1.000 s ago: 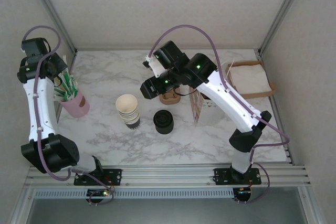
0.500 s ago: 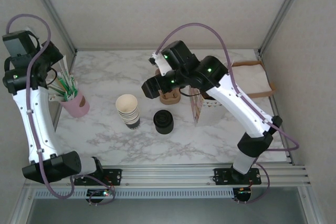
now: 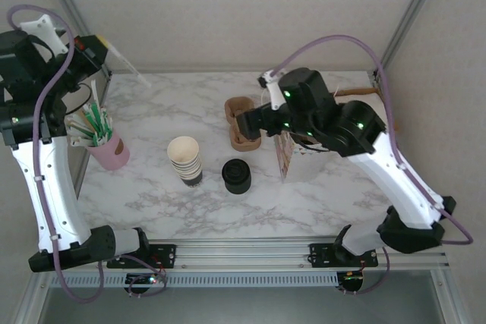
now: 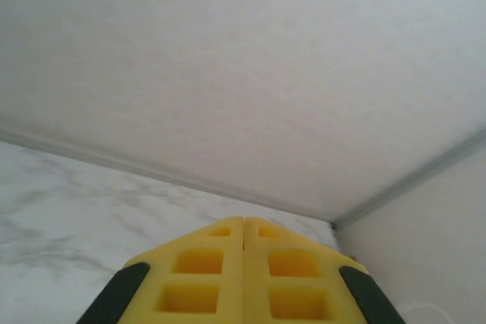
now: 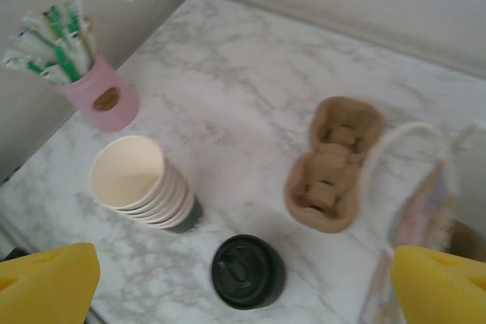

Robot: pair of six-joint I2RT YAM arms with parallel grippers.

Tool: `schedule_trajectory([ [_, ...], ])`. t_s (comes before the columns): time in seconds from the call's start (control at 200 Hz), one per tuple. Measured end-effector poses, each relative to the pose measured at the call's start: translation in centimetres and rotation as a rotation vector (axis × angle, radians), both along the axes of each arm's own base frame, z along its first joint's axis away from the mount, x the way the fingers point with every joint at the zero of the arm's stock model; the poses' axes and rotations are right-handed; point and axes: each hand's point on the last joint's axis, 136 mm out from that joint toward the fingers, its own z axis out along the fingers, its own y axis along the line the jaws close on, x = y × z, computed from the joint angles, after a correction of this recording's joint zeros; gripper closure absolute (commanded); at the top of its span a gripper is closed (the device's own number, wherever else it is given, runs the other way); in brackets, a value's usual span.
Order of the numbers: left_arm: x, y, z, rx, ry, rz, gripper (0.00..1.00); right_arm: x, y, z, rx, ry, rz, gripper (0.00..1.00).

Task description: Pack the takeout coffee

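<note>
The takeout coffee is out of view. My right gripper (image 3: 245, 121) hangs open high above the table, its yellow fingertips (image 5: 53, 286) spread wide with nothing between them. Below it lie a brown two-hole cup carrier (image 5: 334, 165), empty, and a stack of black lids (image 5: 247, 271). My left gripper (image 3: 101, 43) is raised at the back left with its jaws pressed together (image 4: 243, 221). A thin white stick (image 3: 127, 67) juts from its tip in the top view.
A stack of cream paper cups (image 3: 184, 158) stands left of the black lids (image 3: 236, 176). A pink cup (image 3: 106, 151) of green and white sticks is at the far left. A paper bag (image 3: 292, 158) stands right of the carrier (image 3: 238, 105), with a brown napkin tray (image 3: 364, 115) behind.
My left arm has risen from the pink cup to the back left, with a white stick now at its tip. My right gripper has opened and drawn back right, uncovering the carrier.
</note>
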Motion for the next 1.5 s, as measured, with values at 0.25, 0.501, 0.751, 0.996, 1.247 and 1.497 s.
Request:
schedule_trajectory([
  [0.25, 1.0, -10.2, 3.3, -0.059, -0.076, -0.308, 1.0, -0.4, -9.7, 2.2, 0.019, -0.143, -0.313, 0.01],
  [0.501, 1.1, -21.8, 4.6, -0.089, -0.094, -0.587, 1.0, -2.8, -18.6, 2.9, 0.061, -0.215, -0.556, 0.01],
  [0.751, 0.2, -30.6, 4.6, -0.109, -0.1, -0.78, 1.0, -4.7, -22.9, 1.8, 0.078, -0.215, -0.668, 0.01],
  [0.996, 2.0, -34.4, 1.0, -0.1, -0.017, -0.819, 1.0, -4.9, -23.4, 0.3, 0.051, -0.185, -0.701, 0.01],
  [1.247, 5.8, -38.9, -6.1, -0.066, 0.113, -0.838, 1.0, -4.4, -22.9, -0.4, 0.017, -0.169, -0.706, 0.01],
  [1.497, 7.5, -43.8, -15.3, 0.022, 0.27, -0.833, 1.0, -3.2, -21.7, -1.4, -0.046, -0.142, -0.713, 0.01],
])
